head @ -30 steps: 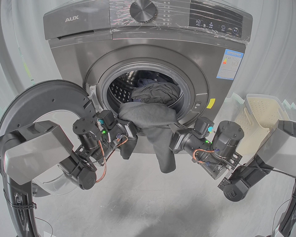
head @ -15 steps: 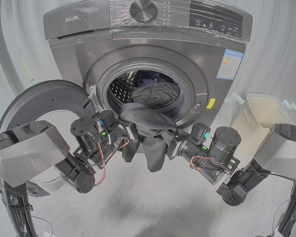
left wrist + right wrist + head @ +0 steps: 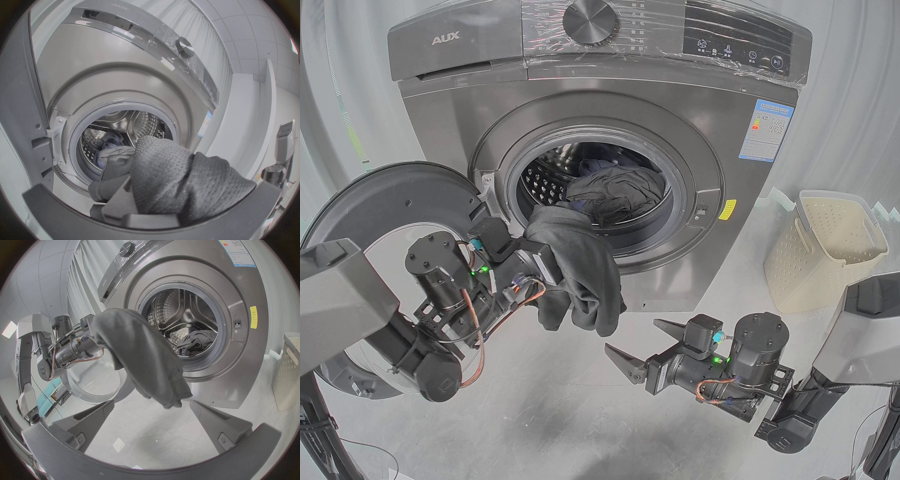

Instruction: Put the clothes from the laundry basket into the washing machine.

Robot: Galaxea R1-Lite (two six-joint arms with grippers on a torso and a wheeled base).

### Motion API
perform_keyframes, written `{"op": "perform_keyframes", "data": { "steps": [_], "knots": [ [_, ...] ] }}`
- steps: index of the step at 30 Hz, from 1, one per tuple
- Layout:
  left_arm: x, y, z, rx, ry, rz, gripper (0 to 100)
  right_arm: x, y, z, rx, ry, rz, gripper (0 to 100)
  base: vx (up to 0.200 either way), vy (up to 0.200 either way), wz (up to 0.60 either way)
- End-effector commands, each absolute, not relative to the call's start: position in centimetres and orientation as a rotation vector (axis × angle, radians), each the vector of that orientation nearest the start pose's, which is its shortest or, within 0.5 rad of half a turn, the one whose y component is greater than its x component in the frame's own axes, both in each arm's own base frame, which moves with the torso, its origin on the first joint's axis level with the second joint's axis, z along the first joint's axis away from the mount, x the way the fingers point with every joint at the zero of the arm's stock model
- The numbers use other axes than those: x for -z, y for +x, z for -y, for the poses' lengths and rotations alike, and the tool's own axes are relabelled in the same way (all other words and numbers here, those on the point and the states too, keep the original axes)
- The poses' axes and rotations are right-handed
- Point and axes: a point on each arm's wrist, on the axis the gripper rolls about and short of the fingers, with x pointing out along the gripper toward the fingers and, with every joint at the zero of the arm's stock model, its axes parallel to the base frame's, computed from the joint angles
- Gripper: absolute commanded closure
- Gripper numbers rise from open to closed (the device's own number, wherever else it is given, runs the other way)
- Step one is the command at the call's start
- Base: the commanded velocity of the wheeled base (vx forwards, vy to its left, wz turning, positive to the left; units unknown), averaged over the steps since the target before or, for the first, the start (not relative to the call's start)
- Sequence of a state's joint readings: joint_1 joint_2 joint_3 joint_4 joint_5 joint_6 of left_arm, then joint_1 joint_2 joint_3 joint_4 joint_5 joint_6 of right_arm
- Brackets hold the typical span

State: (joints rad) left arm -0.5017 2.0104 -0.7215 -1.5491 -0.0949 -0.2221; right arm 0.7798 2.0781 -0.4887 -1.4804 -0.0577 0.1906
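Note:
A dark grey garment [image 3: 581, 275] hangs bunched over my left gripper [image 3: 553, 265], which is shut on it just below and left of the washing machine's round opening [image 3: 600, 187]. In the left wrist view the garment [image 3: 175, 178] covers the fingers. More dark clothes [image 3: 615, 187] lie inside the drum [image 3: 184, 318]. My right gripper [image 3: 644, 347] stands open lower down over the floor, apart from the garment [image 3: 140, 355], with nothing between its fingers [image 3: 93, 421]. The cream laundry basket [image 3: 831, 250] stands on the floor to the right of the machine.
The washer door [image 3: 394, 206] is swung wide open to the left, behind my left arm. Grey curtains hang behind the machine. Bare grey floor [image 3: 562, 400] lies in front of the washer.
My right gripper has let go of the garment, opened, and dropped back and down from the washer. The left arm has shifted left with the garment, which now hangs from it alone.

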Motion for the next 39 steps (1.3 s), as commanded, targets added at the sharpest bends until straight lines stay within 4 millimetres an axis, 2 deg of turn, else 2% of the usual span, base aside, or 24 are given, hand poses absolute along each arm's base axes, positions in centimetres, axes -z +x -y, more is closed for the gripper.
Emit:
{"op": "perform_keyframes", "data": {
  "steps": [1, 4, 10, 15, 23, 35, 39],
  "knots": [
    [-17.0, 27.3, 15.4, 0.661, -0.288, 0.204, 100, -7.9, 22.5, -22.0, -0.718, 0.162, -0.137, 0, 0.000, 0.000, 0.00],
    [-17.1, 26.4, 15.1, 0.666, -0.293, 0.192, 100, -7.9, 23.1, -21.1, -0.677, 0.181, -0.141, 0, 0.000, 0.000, 0.00],
    [-17.5, 25.4, 14.6, 0.668, -0.287, 0.200, 100, -9.5, 23.9, -18.7, -0.603, 0.218, -0.096, 0, 0.000, 0.000, 0.00],
    [-16.0, 24.9, 15.2, 0.680, -0.242, 0.147, 100, -9.7, 24.0, -18.5, -0.595, 0.222, -0.086, 0, 0.000, 0.000, 0.00],
    [-13.9, 25.3, 15.8, 0.672, -0.159, 0.093, 100, -9.6, 23.9, -18.3, -0.591, 0.220, -0.094, 0, 0.000, 0.000, 0.00],
    [-13.6, 25.2, 16.0, 0.676, -0.159, 0.083, 100, -9.5, 23.8, -18.5, -0.597, 0.220, -0.099, 0, 0.000, 0.000, 0.00],
    [-13.2, 25.3, 16.0, 0.675, -0.154, 0.068, 100, -9.5, 23.7, -18.5, -0.593, 0.220, -0.099, 0, 0.200, 0.000, 0.00]
  ]
}}
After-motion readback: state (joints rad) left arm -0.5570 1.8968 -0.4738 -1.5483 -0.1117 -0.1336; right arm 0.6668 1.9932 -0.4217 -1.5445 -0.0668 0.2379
